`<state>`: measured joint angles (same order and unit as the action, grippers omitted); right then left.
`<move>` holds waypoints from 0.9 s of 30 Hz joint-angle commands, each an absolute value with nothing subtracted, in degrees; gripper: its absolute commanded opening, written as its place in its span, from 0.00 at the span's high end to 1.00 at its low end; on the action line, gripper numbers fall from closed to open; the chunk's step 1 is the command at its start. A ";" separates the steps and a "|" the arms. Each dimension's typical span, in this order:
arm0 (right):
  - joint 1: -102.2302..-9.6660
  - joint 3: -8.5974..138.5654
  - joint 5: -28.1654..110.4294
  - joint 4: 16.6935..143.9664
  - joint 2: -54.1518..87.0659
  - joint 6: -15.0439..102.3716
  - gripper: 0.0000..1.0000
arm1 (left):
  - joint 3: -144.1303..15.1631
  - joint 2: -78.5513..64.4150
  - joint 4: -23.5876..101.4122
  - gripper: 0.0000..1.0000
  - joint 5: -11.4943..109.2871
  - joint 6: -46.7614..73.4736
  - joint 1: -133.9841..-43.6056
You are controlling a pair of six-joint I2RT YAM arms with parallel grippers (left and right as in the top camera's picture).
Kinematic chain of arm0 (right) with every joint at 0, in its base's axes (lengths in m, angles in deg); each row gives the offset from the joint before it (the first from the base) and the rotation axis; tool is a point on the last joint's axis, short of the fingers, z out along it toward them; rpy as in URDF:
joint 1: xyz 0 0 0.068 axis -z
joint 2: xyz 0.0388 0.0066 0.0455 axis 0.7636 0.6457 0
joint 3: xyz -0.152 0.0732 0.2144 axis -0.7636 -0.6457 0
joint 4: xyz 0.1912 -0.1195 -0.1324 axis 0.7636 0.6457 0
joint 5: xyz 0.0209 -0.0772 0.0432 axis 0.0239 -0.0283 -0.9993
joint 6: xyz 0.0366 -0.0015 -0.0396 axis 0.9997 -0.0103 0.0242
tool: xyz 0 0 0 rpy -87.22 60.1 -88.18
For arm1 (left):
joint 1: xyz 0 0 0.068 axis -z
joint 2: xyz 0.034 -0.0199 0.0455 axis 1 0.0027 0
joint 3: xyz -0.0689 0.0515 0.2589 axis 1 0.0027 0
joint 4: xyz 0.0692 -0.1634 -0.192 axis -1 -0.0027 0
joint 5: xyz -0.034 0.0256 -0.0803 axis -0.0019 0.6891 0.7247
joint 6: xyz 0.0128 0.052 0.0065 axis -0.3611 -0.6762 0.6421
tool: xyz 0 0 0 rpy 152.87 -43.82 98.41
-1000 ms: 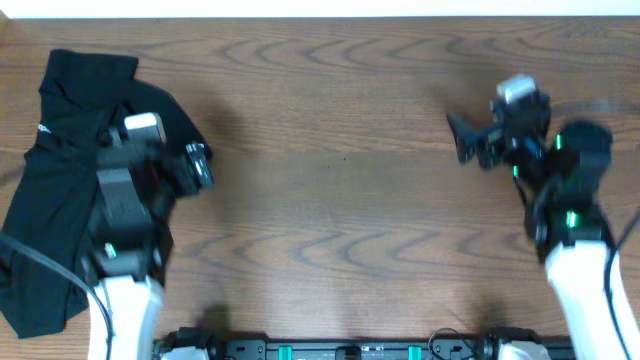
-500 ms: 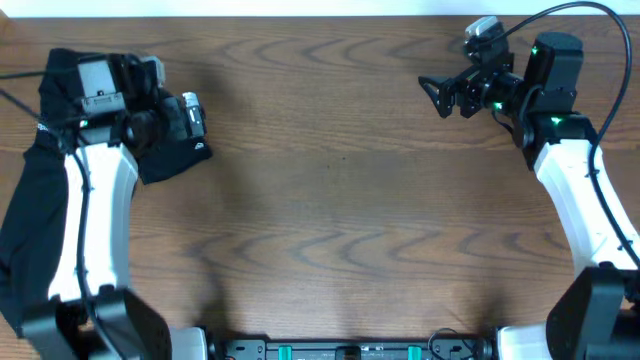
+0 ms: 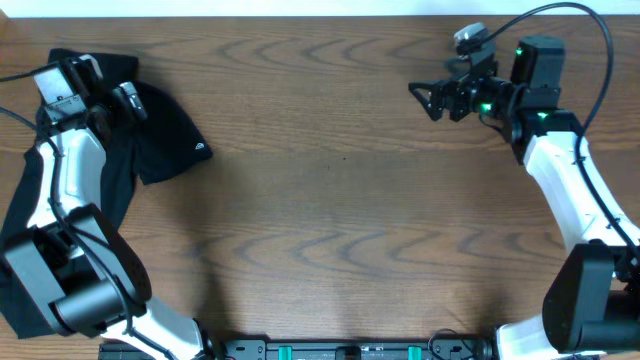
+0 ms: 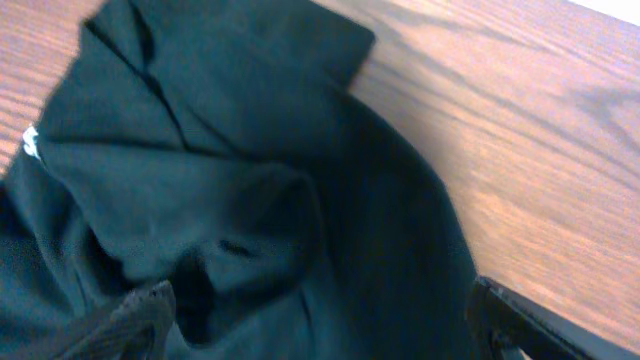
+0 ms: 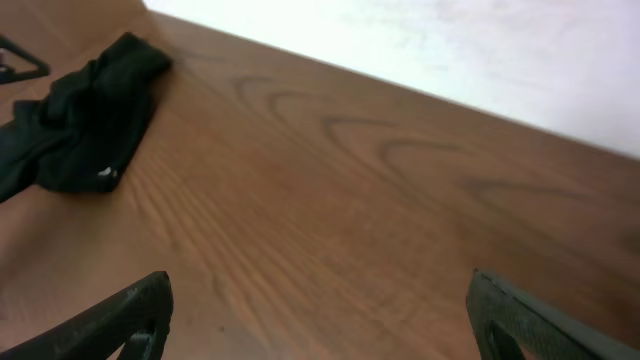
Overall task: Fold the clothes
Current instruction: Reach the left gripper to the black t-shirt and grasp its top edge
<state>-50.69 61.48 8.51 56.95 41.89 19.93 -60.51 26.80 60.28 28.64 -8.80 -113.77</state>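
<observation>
Because the black shirt (image 3: 165, 140) lies bunched at the table's (image 3: 330, 200) far-left corner, several layers could be pinched together by the wide-open left gripper (image 3: 126, 100) above it. The right gripper (image 3: 425, 98), also open and empty, is well apart.

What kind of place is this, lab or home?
Probably a lab test bench: a left arm and right arm at a wood-grain table, a plain white wall behind, one crumpled black shirt lying on it.
</observation>
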 commanded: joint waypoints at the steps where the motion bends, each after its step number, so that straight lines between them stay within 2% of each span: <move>1: -52.18 62.66 7.90 57.50 42.39 20.93 0.09 | -61.45 29.33 61.98 0.07 25.58 -9.56 -114.14; 22: -53.18 62.66 8.66 58.94 42.39 20.98 0.15 | -61.45 44.07 83.27 0.09 21.66 -11.92 -114.20; 25: -53.18 62.66 8.66 58.92 42.39 20.98 0.17 | -61.45 45.66 85.06 0.18 21.66 -11.90 -114.20; 27: -53.18 62.66 8.66 58.90 42.39 20.98 0.19 | -61.45 46.36 85.46 0.34 21.66 -11.90 -114.20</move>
<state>-52.51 61.50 8.90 58.92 42.22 20.50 -60.51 44.90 84.98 22.27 -11.07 -114.01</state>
